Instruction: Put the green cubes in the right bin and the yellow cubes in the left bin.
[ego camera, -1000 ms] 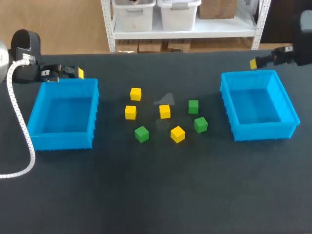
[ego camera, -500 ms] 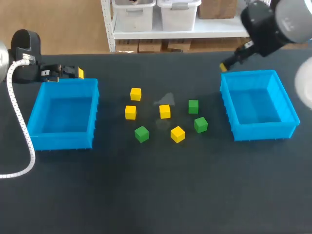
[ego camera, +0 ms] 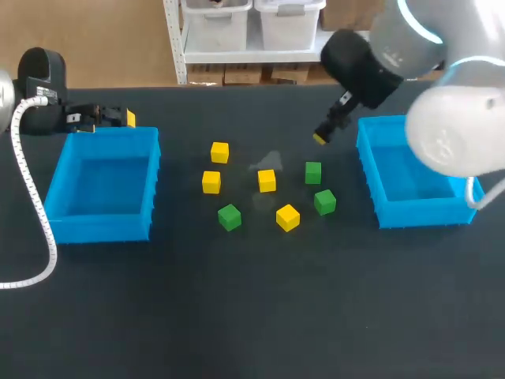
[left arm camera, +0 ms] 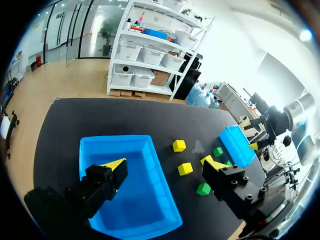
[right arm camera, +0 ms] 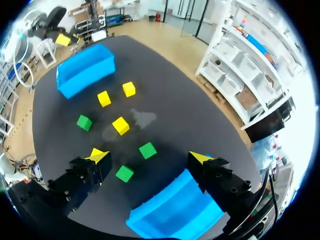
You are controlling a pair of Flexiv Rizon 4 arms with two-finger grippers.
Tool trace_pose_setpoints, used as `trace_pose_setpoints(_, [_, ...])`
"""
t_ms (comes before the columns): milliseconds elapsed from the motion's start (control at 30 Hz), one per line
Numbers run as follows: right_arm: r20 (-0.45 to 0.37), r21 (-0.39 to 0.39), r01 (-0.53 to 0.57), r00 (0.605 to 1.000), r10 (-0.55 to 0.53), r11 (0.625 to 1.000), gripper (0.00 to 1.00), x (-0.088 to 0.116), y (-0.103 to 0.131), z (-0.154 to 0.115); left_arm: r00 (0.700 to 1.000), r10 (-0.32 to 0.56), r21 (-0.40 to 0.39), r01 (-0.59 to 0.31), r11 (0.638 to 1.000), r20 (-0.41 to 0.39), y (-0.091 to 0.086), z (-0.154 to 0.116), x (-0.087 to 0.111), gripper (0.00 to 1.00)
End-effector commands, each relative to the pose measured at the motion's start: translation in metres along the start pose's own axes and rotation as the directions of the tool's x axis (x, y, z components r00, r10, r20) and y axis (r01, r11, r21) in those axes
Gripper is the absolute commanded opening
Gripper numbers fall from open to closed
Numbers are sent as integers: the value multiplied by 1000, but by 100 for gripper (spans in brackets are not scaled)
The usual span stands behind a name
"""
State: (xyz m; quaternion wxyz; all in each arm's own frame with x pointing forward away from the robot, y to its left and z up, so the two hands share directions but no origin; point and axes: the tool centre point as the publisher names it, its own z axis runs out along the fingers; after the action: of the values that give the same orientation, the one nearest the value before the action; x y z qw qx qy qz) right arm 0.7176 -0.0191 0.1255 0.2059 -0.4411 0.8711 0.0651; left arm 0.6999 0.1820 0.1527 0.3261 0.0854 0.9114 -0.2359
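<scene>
Four yellow cubes [ego camera: 219,152] [ego camera: 211,181] [ego camera: 267,180] [ego camera: 288,217] and three green cubes [ego camera: 313,172] [ego camera: 324,202] [ego camera: 229,216] lie loose mid-table between the two blue bins. My right gripper [ego camera: 322,136] hangs open above the table just behind the rear green cube. In the right wrist view the right gripper [right arm camera: 149,156] stands open high over a green cube [right arm camera: 147,150], with another green cube [right arm camera: 124,173] close by. My left gripper [ego camera: 122,118] is open behind the left bin's [ego camera: 99,225] back rim. In its own view the left gripper [left arm camera: 164,163] holds nothing.
The right bin [ego camera: 426,212] and the left bin both look empty. My bulky right arm [ego camera: 442,118] leans over the right bin's rear. A white corrugated hose [ego camera: 35,229] trails along the table's left edge. Bare table lies in front of the cubes.
My right arm has swung in from the far right rear corner, past the right bin, leftward to above the cubes. The left arm and all the cubes have stayed put.
</scene>
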Motion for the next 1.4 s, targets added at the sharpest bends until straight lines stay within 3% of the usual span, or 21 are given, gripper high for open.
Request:
trace_pose_setpoints(33, [-72, -17, 31, 997, -32, 999, 100, -10, 0, 20, 1000, 2, 11, -2, 1000, 6, 2, 0, 1, 100])
trace_pose_setpoints(200, [-144, -42, 122, 981, -127, 992, 100, -2, 5, 41, 1000, 2, 11, -2, 1000, 6, 2, 0, 1, 100])
trace_pose_setpoints(433, [-246, -62, 265, 930, -273, 962, 100, 13, 6, 67, 1000, 2, 11, -2, 1000, 6, 2, 0, 1, 100])
trace_pose_setpoints(900, [-332, -61, 249, 908, -255, 966, 100, 26, -4, 109, 1000, 2, 11, -2, 1000, 6, 2, 0, 1, 100])
trace_pose_setpoints(1400, [-366, 14, 212, 911, -192, 977, 100, 34, -9, 131, 1000, 2, 11, -2, 1000, 6, 2, 0, 1, 100])
